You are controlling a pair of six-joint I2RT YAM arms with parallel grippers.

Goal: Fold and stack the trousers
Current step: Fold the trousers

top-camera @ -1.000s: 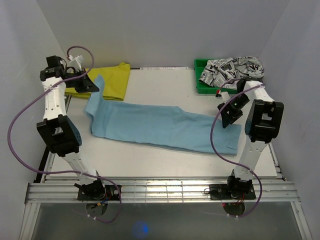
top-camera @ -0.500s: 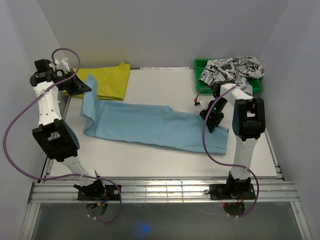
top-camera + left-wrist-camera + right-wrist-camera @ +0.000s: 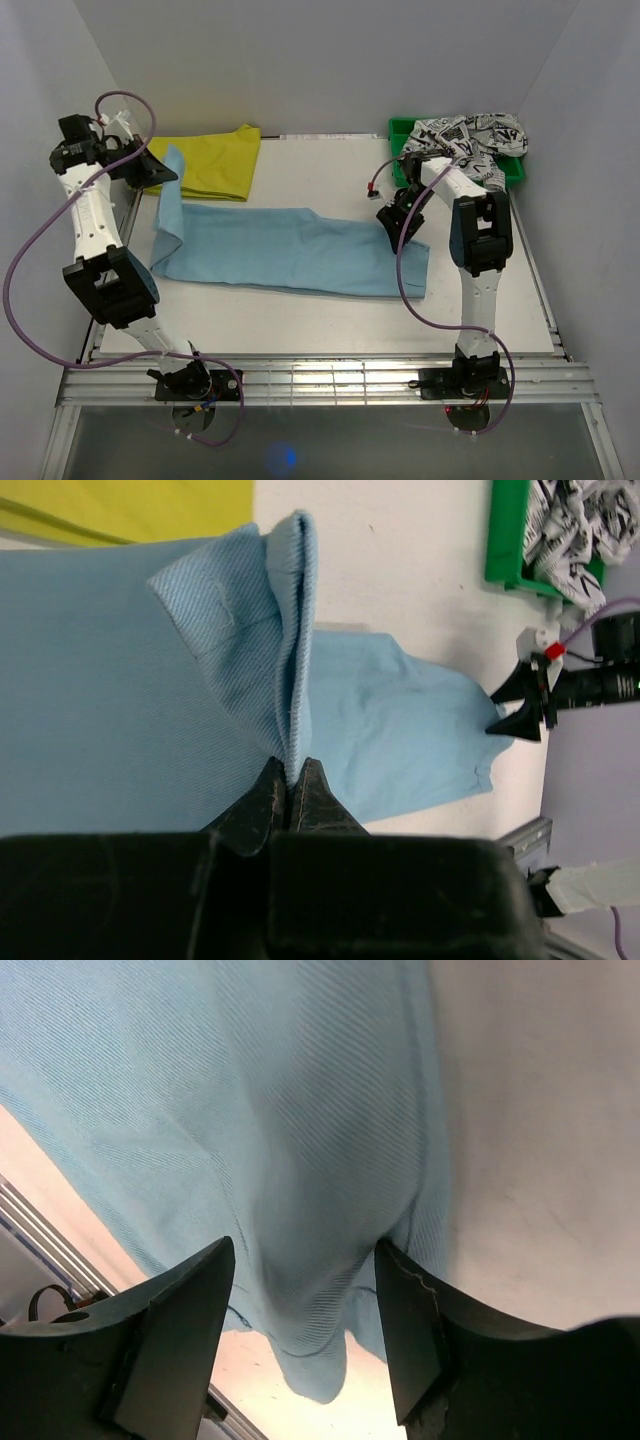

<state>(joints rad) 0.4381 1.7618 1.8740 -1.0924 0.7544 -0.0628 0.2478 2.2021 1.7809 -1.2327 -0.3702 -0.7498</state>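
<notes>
The only print in view is on the black-on-white printed garment point(image 3: 470, 135) that lies over the green tray point(image 3: 403, 152) at the far right corner, and its letters are too small to read. The trousers point(image 3: 290, 250) are light blue and lie in the middle of the table point(image 3: 300, 315), with their long axis running from left to right, the right end a little nearer to the arm bases than the left end. I cannot tell which end is the waist. The left end is lifted off the table and hangs from the left gripper point(image 3: 290, 780), just beside the yellow garment point(image 3: 215, 160) that lies flat at the far left. In the left wrist view the fingers point(image 3: 258, 805) of this gripper are pressed nearly together on a thin folded edge of the blue cloth. The right end lies on the table beneath the right gripper point(image 3: 305, 1248). Its fingers point(image 3: 175, 1330) stand a moderate way apart, with a thick bunch of the blue cloth between them, and the cloth touches the inner faces of both.
</notes>
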